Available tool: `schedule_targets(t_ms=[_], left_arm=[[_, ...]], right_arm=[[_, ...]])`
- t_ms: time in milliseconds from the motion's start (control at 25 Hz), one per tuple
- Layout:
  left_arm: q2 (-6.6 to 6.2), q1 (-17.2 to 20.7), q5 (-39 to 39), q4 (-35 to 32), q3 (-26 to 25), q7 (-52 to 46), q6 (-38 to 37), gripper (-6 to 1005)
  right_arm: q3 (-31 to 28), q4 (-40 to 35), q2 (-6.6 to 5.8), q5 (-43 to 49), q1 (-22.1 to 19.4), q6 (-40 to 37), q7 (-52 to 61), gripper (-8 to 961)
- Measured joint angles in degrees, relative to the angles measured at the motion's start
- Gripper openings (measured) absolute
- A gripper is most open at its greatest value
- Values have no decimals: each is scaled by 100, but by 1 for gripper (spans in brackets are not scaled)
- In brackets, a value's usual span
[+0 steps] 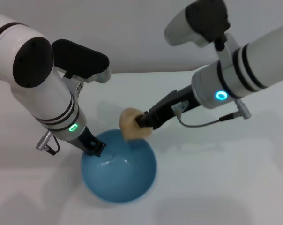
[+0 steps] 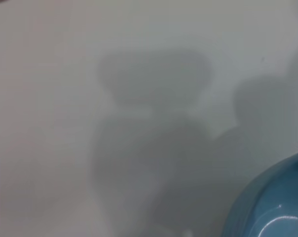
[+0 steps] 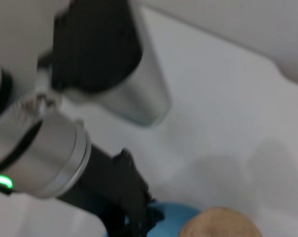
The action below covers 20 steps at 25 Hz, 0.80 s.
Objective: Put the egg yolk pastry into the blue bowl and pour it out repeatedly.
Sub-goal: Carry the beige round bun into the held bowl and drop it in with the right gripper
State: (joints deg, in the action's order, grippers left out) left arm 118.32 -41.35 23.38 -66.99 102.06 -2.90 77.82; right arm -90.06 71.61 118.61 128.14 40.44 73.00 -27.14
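Pastry (image 1: 131, 123) clamped in right claw (image 1: 142, 123) above blue bowl (image 1: 119, 174); left claw (image 1: 95, 149) grips rim.

left gripper (image 1: 95, 149) on blue bowl (image 1: 119, 185) rim blocks that side; right table (image 1: 226, 178) open.

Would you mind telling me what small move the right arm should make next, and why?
Probably open the right gripper to drop the pastry. It holds the pastry just above the bowl's far rim, over the inside, while the left gripper holds the left rim. A slight move toward the bowl's centre first may be safer.
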Motion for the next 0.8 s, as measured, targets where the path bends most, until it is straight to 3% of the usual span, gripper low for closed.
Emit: schedule_targets(t_ms=[800], left_arm=[[24,-128,156,-22,49,-3,-49,7]], right_arm=[[617,-686,13,-341,167,-449,-199,38]])
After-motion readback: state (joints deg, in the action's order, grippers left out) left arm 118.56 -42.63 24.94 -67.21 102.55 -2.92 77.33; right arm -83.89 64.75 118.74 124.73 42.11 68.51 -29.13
